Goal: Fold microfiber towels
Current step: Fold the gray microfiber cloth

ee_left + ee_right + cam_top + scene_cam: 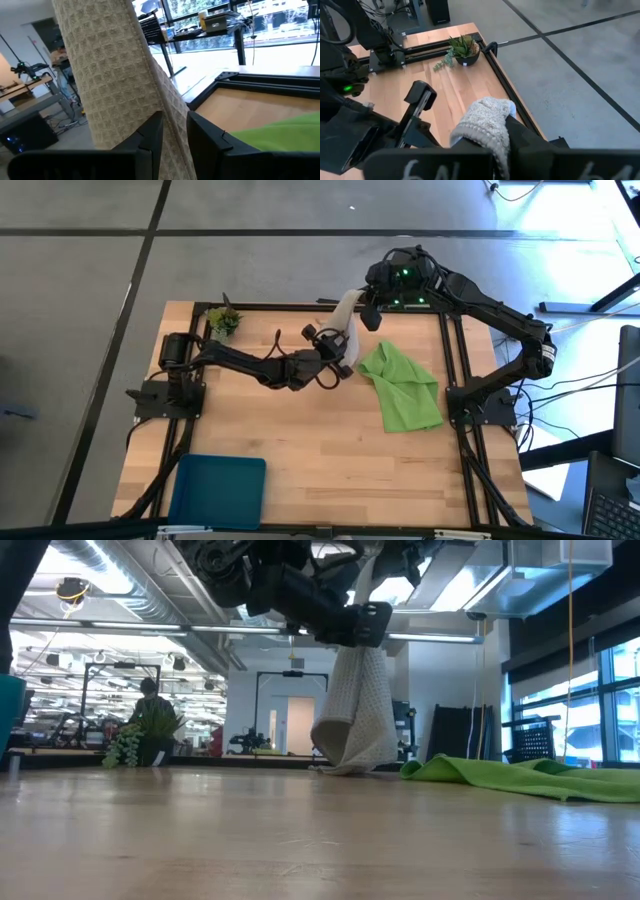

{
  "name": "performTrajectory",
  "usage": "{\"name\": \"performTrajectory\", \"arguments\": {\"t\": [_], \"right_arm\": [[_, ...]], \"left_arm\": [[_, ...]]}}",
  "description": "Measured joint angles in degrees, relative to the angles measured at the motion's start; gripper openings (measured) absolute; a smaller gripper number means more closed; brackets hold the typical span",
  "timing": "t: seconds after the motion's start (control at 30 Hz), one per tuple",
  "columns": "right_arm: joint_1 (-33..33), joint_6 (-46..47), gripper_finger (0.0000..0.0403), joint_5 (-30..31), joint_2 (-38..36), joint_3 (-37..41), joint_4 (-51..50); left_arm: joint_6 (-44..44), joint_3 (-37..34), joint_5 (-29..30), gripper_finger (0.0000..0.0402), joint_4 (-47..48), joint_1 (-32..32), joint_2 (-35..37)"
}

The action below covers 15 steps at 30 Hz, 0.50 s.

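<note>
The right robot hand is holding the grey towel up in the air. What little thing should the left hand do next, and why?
Probably close the left gripper on the grey towel. Only the right gripper pinches the grey towel, which hangs bunched in a narrow drape with its bottom brushing the table. Spreading it between both grippers should flatten it for folding.

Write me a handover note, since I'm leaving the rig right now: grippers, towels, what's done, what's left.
Left gripper: fingers part open around the grey towel, lifted above the table's middle.
Right gripper: fingers shut on the same grey towel, near the table's far edge.
The grey towel hangs from the right gripper, its lower end about at the tabletop.
The green towel lies crumpled and unfolded on the right side of the table.
Plant at the far left corner, blue tray at the near left.
Done: grey towel picked up.
Left: fold both towels.
</note>
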<state>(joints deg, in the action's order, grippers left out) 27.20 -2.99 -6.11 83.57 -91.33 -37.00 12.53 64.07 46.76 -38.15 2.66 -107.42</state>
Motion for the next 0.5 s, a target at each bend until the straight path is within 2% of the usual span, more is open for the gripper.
{"name": "performTrajectory", "arguments": {"t": [0.4,0.5], "right_arm": [[0.01,1.29,0.0006,0.0,0.0,0.0,-0.01],[0.01,1.29,0.0006,0.0,0.0,0.0,-0.03]], "left_arm": [[-1.56,0.0,2.13,0.0078,0.23,1.52,0.0],[-1.52,0.0,4.36,0.0078,0.54,1.72,0.0]]}}
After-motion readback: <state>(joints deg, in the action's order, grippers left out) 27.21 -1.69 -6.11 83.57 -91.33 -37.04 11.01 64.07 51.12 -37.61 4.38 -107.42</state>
